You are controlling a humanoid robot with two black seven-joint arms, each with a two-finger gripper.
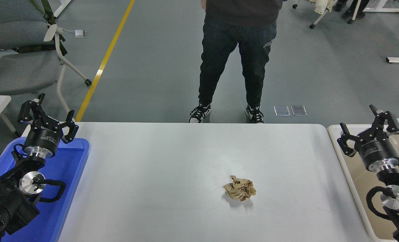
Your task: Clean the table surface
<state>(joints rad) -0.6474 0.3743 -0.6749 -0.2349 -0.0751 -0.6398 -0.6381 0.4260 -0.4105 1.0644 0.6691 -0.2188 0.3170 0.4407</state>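
The white table surface (172,161) fills the middle of the head view. A crumpled ball of brown paper (239,188) lies on it, right of centre and toward the near side. My right gripper (370,127) is open and empty, held above the beige tub at the right, well to the right of the paper. My left gripper (47,116) is open and empty, parked over the blue tray at the lower left.
A blue plastic tray (68,174) sits at the table's left end and a beige plastic tub (349,174) at its right end. A person (236,57) stands just beyond the far edge. A grey chair (21,57) stands at the far left.
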